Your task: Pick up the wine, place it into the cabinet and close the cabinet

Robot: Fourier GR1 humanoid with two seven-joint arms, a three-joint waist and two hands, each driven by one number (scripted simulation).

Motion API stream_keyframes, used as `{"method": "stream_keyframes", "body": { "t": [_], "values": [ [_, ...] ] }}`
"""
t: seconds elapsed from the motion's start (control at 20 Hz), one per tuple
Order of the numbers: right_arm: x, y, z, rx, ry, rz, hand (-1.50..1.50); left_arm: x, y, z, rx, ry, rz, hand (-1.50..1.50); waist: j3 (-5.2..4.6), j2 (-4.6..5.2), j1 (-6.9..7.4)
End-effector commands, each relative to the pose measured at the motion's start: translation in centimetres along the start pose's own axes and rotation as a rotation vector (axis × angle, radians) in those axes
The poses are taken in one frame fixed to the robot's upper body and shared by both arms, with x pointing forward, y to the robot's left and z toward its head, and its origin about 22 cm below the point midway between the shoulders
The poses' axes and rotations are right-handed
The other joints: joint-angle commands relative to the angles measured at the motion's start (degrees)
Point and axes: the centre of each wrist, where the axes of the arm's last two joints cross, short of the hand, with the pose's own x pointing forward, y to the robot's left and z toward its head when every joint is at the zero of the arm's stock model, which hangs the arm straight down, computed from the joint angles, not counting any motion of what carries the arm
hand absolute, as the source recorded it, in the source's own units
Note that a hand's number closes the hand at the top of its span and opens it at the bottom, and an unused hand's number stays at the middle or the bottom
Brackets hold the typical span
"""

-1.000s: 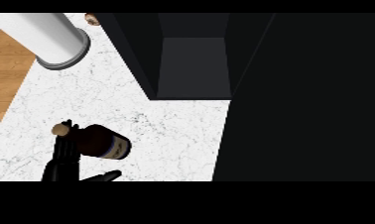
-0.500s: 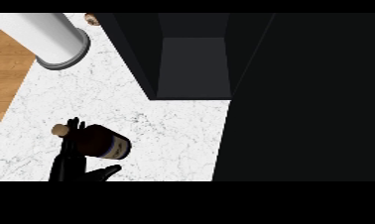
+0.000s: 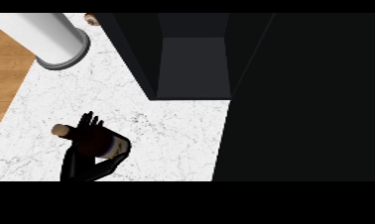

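Observation:
The wine bottle (image 3: 102, 144) is dark with a cork stopper (image 3: 58, 130) and a pale label band. It stands upright on the white marble counter (image 3: 168, 134) at the lower left. My left hand (image 3: 86, 161) comes up from the lower edge, with fingers (image 3: 90, 120) over the bottle's neck side and its thumb by the label, not yet shut on the bottle. The dark cabinet (image 3: 194, 67) stands open to the upper right of the bottle, its inside bare. My right hand does not show.
The cabinet's dark open door (image 3: 300, 99) fills the right side. A white cylinder on a grey base (image 3: 47, 39) stands at the upper left, with a small brown object (image 3: 92, 18) behind it. Wooden floor (image 3: 11, 77) shows past the counter's left edge.
My left hand's fingers have spread over the bottle and the thumb has closed in against its side. The bottle has stayed in place.

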Motion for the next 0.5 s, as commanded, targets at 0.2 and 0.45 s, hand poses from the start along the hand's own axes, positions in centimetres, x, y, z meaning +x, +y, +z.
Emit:
{"method": "stream_keyframes", "body": {
  "t": [0.2, 0.45],
  "values": [
    [0.9, -1.0, 2.7, 0.031, 0.016, -0.035, -1.50, 0.8, -1.2, -1.4, -0.099, -0.038, 0.017, 1.50, 0.05, 0.01, 0.04],
    [0.7, -0.4, 2.3, 0.052, 0.020, -0.041, -1.50, -0.5, -1.8, -1.5, -0.184, -0.176, -0.149, 1.50, 0.01, 0.01, -0.36]
  ]
}}
